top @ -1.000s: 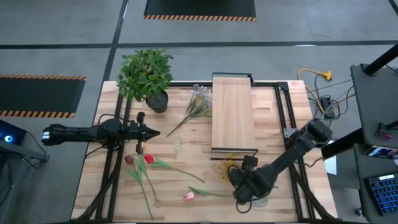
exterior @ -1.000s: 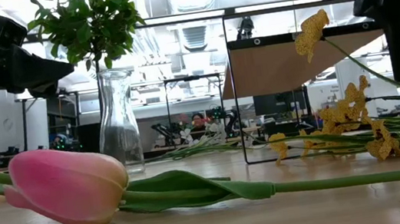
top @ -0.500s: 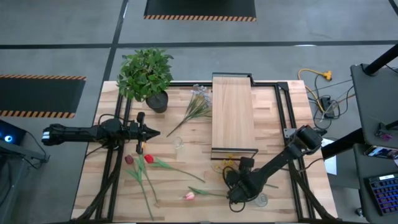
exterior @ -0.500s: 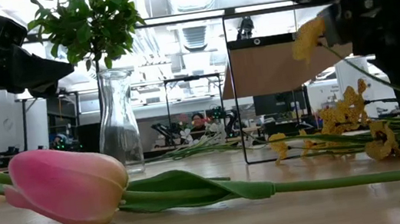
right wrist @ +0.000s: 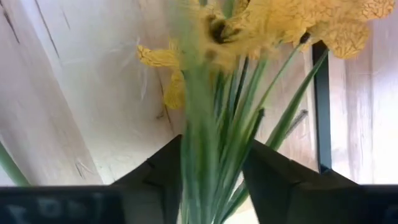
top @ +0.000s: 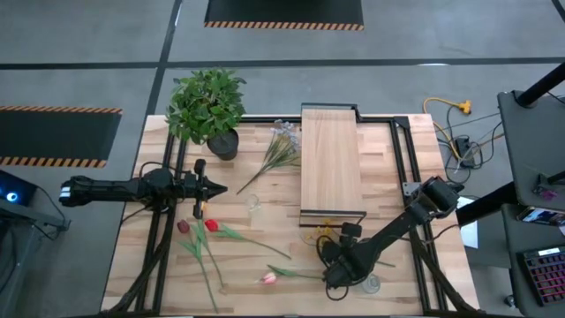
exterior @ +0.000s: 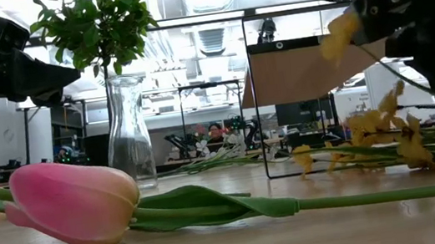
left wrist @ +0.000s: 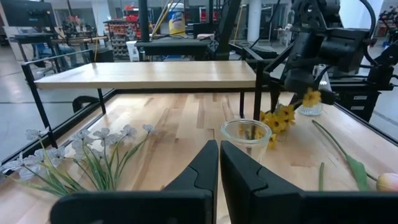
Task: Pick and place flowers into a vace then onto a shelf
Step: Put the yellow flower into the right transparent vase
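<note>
My right gripper (top: 330,261) is low over the table's near right part, closing on a bunch of small yellow flowers (top: 320,237), which also show in the low view (exterior: 388,137). My left gripper (top: 218,188) hovers shut and empty left of a clear glass vase (top: 253,203), which stands upright on the table (exterior: 129,134). A pink tulip (top: 269,278) and red tulips (top: 199,227) lie flat on the tabletop. Pale sprigs (top: 281,146) lie beside the pale-wood shelf (top: 331,163). My right gripper is closing on the bundle of green stems (right wrist: 214,155) of the yellow flowers between its two still-open fingers (right wrist: 155,174), below the blooms. The fingers come from above, slanting down. The blooms (exterior: 410,147) stand just above the tabletop; whether the stems' far ends still lie on it I cannot tell.
A bushy potted plant (top: 207,106) stands at the far left. The shelf's black frame (top: 399,159) runs along the table's right side. A small clear glass piece (top: 371,284) sits by the right gripper. The pink tulip's stem (exterior: 379,196) lies across the near table.
My right gripper has gone a little down, over the yellow flowers. The lower yellow blooms now sit slightly higher than they did a second ago.
</note>
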Controlling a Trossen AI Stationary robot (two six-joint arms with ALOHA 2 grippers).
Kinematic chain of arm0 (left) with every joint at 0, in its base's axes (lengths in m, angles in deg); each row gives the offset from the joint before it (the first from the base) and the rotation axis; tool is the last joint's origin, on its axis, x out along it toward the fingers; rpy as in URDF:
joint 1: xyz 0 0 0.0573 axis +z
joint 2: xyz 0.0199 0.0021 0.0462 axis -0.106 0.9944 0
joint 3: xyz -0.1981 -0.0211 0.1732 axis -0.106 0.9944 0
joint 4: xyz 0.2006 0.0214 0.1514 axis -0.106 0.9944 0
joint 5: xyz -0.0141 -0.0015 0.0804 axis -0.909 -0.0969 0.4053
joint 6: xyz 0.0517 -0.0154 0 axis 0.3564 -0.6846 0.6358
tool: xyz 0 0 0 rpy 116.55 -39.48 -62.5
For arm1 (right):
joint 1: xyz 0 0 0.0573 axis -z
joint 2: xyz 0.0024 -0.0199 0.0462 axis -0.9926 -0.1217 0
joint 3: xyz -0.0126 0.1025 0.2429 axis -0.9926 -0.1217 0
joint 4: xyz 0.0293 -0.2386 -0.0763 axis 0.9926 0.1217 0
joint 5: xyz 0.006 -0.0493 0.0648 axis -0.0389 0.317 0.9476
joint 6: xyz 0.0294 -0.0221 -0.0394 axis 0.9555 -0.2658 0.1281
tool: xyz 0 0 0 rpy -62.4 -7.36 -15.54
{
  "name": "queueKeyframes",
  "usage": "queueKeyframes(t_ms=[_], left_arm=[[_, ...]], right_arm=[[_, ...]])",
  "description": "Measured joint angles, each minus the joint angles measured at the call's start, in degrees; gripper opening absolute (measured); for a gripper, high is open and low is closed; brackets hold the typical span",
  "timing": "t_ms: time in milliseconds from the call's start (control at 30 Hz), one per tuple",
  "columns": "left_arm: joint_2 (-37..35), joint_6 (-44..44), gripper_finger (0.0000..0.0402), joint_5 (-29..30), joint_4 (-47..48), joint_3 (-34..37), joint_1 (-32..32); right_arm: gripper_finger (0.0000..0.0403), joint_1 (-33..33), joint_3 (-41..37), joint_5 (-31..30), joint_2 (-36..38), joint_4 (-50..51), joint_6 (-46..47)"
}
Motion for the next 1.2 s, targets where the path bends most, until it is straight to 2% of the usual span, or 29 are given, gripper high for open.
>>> queueKeyframes(t_ms=[267, 433, 1033, 1200], left_arm=[[0.0, 0.0, 0.0000, 0.0, 0.0, 0.0, 0.0], [0.0, 0.0, 0.0000, 0.0, 0.0, 0.0, 0.0], [0.0, 0.0, 0.0000, 0.0, 0.0, 0.0, 0.0], [0.0, 0.0, 0.0000, 0.0, 0.0, 0.0, 0.0]], right_arm=[[0.0051, 0.0, 0.0, 0.0, 0.0, 0.0, -0.7], [0.0014, 0.1, 0.4, 3.9, 0.0, 0.2, -2.2], [0.0009, 0.2, 9.2, 3.7, 0.1, 9.9, -6.3], [0.0009, 0.2, 13.3, 1.7, 0.3, 14.8, -6.8]])
